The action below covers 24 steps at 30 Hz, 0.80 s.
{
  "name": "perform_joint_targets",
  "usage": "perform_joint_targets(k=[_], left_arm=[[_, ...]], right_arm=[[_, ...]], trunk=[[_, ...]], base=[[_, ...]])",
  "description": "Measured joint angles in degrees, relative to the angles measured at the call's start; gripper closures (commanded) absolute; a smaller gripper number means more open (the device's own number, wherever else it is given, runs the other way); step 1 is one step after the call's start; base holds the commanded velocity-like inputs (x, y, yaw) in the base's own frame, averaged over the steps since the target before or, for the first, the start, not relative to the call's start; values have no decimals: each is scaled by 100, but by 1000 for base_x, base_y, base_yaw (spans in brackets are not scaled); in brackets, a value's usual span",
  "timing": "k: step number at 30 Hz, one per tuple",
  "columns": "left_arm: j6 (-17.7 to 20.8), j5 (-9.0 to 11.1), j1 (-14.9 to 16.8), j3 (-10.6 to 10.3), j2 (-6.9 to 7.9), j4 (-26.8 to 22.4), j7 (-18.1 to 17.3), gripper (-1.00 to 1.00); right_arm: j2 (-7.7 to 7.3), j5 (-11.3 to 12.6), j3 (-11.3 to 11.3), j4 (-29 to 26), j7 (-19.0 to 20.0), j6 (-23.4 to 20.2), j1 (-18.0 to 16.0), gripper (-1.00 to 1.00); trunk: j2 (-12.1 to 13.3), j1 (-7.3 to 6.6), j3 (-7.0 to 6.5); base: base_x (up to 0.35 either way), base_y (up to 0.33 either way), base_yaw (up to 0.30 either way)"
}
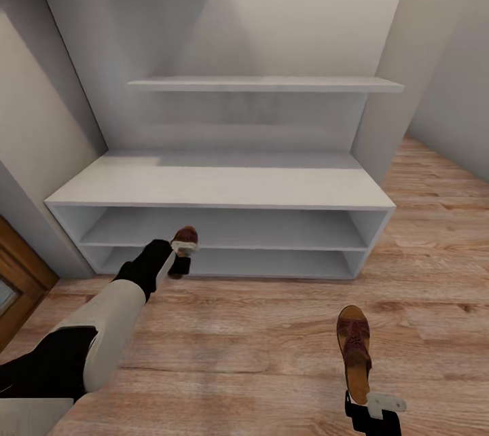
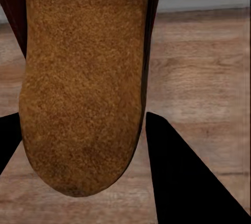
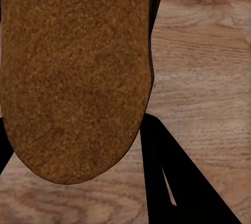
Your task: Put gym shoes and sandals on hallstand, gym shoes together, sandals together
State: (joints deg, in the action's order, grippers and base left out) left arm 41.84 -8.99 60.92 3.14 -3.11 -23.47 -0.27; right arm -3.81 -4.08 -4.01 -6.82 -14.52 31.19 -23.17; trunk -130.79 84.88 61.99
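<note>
Both arms loaded: left gripper [image 1: 178,254] clamps one sandal [image 1: 185,238] at centre-left of the head frame, right in front of the hallstand [image 1: 224,185] lower shelf openings. Right gripper [image 1: 367,403] at lower right grips the second sandal [image 1: 354,348] by its heel, toe pointing toward the rack, above the corridor floor [image 1: 272,341]. Wrist views confirm: tan sole between dark fingers [image 2: 178,182] on the left, likewise on the right [image 3: 172,182]. Rack top and shelves bare as far as visible, so nothing placed yet. Gym shoes left to handle afterwards; sandals look like the current step.
</note>
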Motion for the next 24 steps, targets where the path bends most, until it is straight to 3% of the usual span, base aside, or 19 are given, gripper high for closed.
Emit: perform_joint_targets(k=[7,11,24], left_arm=[[48,-317,-27,-1,-11,-9,-9,100],[52,-362,-29,3,-16,-10,-12,100],[36,-388,-29,4,0,-17,6,100]], right_arm=[[5,9,-9,-7,-7,-1,0,100],[9,14,-14,-10,-10,-1,0,100],[2,18,-22,-16,-10,-2,1,100]], trunk=[[0,0,-1],[0,0,0],[-520,285,317]], base=[[0,0,0],[0,0,0],[0,0,0]])
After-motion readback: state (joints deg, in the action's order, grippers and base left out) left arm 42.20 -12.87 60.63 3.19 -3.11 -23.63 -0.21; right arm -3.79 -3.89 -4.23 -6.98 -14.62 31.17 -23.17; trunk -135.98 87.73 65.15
